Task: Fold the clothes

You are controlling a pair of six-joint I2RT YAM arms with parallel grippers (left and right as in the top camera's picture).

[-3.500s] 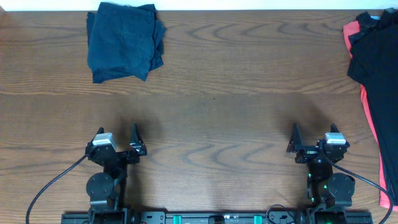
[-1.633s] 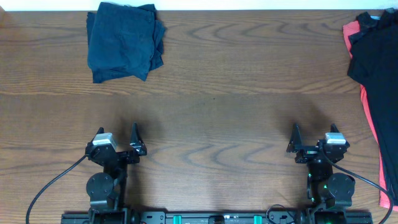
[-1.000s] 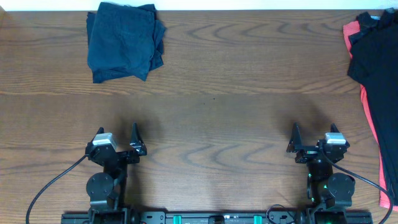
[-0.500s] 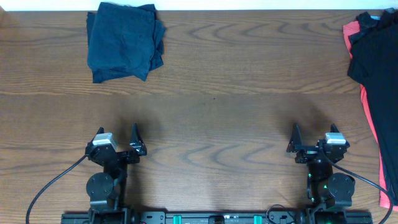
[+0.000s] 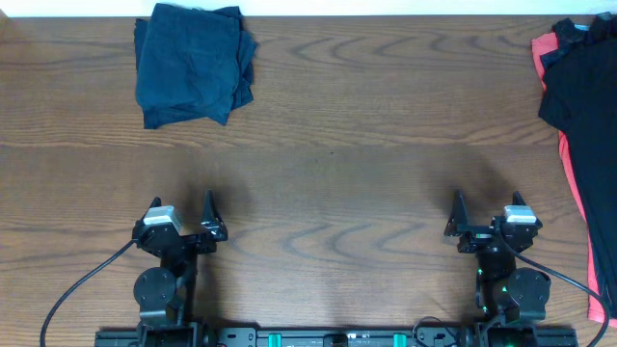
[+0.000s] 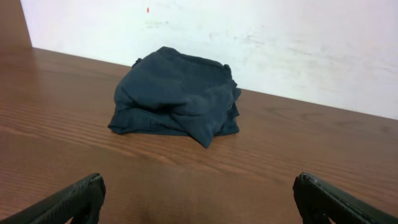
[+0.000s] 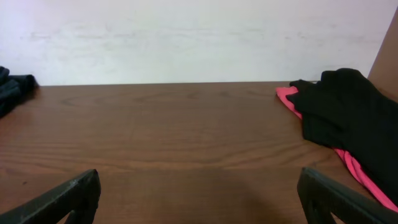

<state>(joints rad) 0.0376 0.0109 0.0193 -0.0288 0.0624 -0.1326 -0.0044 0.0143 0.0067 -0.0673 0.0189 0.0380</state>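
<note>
My left gripper point(image 5: 181, 206) and right gripper point(image 5: 487, 205): fingers spread wide, empty. Folded navy fabric T-shirt point(image 5: 192, 64) back-left; rumpled black-and-coral fabric T-shirt point(image 5: 581, 101) at right edge.

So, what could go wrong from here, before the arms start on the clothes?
1. The black and coral-red clothes lie bunched at the far right of the table, partly out of the overhead view. The open right gripper may pinch several layers at once.
2. The dark navy shirt sits far back by the wall. The open left gripper has a long reach and might disturb its loose fold.
</note>
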